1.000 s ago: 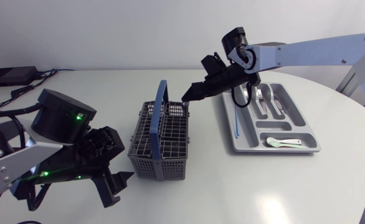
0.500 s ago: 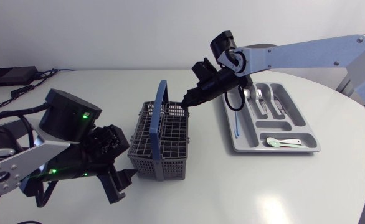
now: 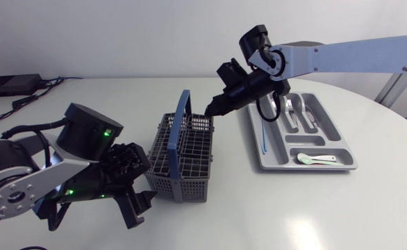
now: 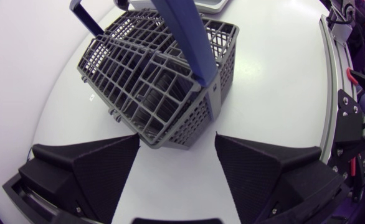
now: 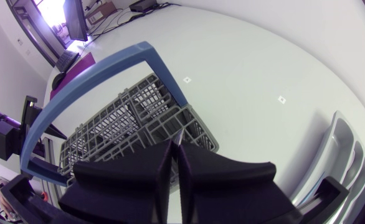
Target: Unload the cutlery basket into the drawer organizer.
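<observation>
A round white table (image 3: 210, 222) is carrying everything. My left arm (image 3: 23, 184), silver-grey links with black joints, is coming in low from its side. My right arm (image 3: 342, 59) is stretching in from the other side, above the tray and toward the middle.

A grey plastic lattice cutlery basket (image 3: 179, 163) with a tall blue hoop handle (image 3: 178, 132) is standing near the middle of the table. To the right of it, and apart from it, a grey plastic drawer organizer tray (image 3: 308, 168) with long compartments is lying flat.

The matte black left gripper (image 3: 139, 208) is hovering above the table at the basket's near corner. In the left wrist view its wedge fingers (image 4: 89, 165) are spreading wide. The basket's corner (image 4: 170, 134) is standing just ahead of them and level with their tips. I cannot tell whether either finger is touching it.

The matte black right gripper (image 3: 210, 110) is hanging over the basket's far rim, beside the blue handle. In the right wrist view its fingers (image 5: 132, 171) are pressing almost together, leaving only a thin slit. I cannot tell whether anything thin is being pinched there.

In the tray, silver metal forks (image 3: 292, 111) are lying in the long middle compartments. A thin blue stick (image 3: 264, 135) is lying in the compartment nearest the basket. A small pale green spoon (image 3: 314, 159) is lying in the crosswise compartment at the near end.
</observation>
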`<state>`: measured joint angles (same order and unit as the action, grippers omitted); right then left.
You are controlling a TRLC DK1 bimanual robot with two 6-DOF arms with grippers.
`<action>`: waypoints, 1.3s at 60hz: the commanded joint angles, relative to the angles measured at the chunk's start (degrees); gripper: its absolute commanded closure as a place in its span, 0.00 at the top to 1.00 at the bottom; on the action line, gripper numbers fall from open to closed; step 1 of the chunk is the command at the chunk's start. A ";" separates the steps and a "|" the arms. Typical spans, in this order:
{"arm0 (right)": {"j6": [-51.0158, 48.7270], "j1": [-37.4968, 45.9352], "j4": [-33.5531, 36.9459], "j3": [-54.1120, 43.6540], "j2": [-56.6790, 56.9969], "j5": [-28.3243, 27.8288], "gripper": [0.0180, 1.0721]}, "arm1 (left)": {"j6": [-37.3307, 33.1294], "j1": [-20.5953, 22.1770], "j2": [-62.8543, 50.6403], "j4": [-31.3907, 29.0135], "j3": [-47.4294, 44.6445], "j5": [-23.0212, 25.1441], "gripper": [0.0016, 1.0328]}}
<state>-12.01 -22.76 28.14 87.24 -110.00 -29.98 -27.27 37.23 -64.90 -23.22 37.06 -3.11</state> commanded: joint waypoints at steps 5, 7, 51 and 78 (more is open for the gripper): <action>0.23 1.85 -0.46 -1.72 3.12 -1.22 0.06 | -0.68 1.00 -1.01 0.20 -0.23 -0.05 0.81; 0.50 2.29 -0.46 -1.81 3.47 -1.58 0.06 | -0.51 1.09 -1.10 0.20 -0.14 -0.14 0.81; 5.95 9.23 2.01 -4.27 18.41 -12.21 0.06 | -0.24 1.35 -4.79 1.69 0.56 -0.40 0.81; -4.25 17.84 6.93 -18.78 28.78 7.56 0.06 | -0.33 0.82 -6.81 2.04 2.58 -0.40 0.81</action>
<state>-13.63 -6.39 34.15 72.23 -82.96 -24.95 -27.24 38.46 -70.67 -21.80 38.20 -3.36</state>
